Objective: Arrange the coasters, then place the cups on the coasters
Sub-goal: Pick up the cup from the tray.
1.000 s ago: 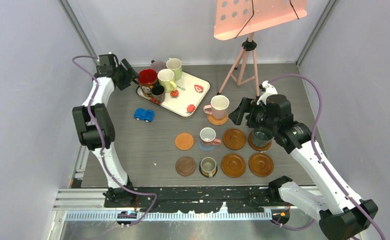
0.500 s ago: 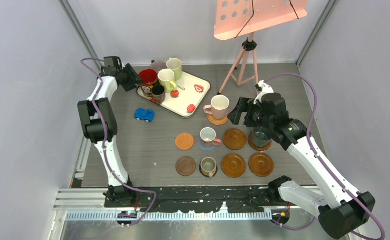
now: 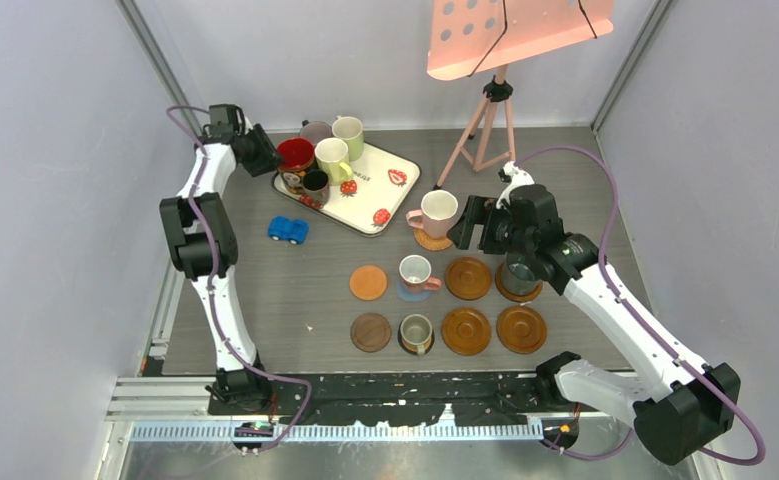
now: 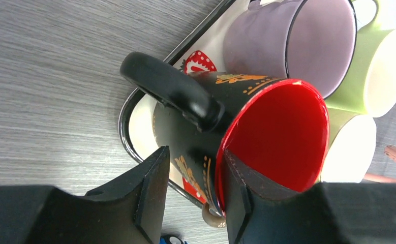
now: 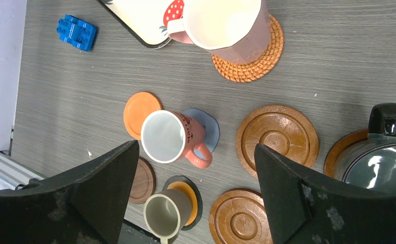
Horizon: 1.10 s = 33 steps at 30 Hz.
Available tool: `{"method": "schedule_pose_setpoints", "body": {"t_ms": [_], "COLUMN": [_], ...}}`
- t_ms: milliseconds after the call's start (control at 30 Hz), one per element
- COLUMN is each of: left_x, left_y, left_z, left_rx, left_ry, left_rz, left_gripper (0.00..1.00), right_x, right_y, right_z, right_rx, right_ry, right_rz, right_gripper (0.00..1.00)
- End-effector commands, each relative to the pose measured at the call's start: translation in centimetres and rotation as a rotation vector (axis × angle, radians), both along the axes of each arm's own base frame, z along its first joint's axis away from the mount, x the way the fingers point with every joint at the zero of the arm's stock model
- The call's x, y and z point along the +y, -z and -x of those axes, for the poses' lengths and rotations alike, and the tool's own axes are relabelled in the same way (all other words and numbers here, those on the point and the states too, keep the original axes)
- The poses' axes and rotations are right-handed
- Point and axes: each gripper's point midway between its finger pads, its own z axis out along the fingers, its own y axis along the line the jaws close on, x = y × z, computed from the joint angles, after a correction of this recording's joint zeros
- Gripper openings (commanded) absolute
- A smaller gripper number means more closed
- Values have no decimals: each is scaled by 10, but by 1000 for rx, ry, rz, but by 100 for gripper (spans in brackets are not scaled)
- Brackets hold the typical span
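Ok so the left gripper is over at the strawberry-print tray, straddling the wall of the big mug. 1 finger is inside the bowl and 1 outside, with the handle just past the fingertips. That mug is glossy black with gold squiggles outside, bright red inside, and has a chunky black handle. It sits at the tray's edge. The jaws are only partway apart, and honestly I can't tell if the pads are pressing the wall or just flanking it. Beyond the mug from the fingers are a mauve mug and a yellow-green mug.

The right gripper hangs spread wide with nothing in it. Right under it a pink mug sits on a blue coaster, with a plain orange coaster beside that. Next to 1 finger, a teal mug with a black handle stands on a brown rimmed coaster. Below the gap, a grey mug sits on the black coaster with an orange centre. The blue toy car is well off to the side.
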Motion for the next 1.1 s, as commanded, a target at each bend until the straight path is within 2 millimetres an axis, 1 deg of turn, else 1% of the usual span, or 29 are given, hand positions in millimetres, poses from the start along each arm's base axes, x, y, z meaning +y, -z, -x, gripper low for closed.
{"method": "schedule_pose_setpoints", "body": {"t_ms": [0,67,133,233,300,367,500,667,833,967,1067], "left_x": [-8,-7,-11,-14,-12,-9,-1,3,3,7,13], "left_y": [-2,-3,-4,-6,-9,-16,-35,-68,-102,-127,-137], "left_z": [-8,-10,-11,-11,-11,-11,-14,-11,-10,-9,-6], "left_rx": [1,3,6,2,-4,-16,-54,-113,-193,-247,-265], "left_ry": [21,11,10,1,-12,-16,-32,-35,-31,-52,-70], "left_rz": [5,7,36,62,54,41,-6,-42,-60,-83,-111], "left_gripper": [42,41,37,30,23,19,12,0,0,0,0], "right_x": [3,2,1,1,0,1,0,-1,1,1,1], "right_y": [-18,-18,-18,-20,-23,-23,-19,-17,-19,-21,-22], "right_z": [-11,-12,-12,-12,-13,-14,-14,-12,-13,-14,-14], "right_rx": [-66,-62,-62,-68,-74,-76,-62,-60,-61,-59,-51], "right_ry": [15,20,22,25,29,28,27,28,23,24,21], "right_rz": [-19,-8,-2,-1,-4,-4,4,8,1,8,15], "right_gripper": [91,91,91,90,90,90,90,89,89,89,89]}}
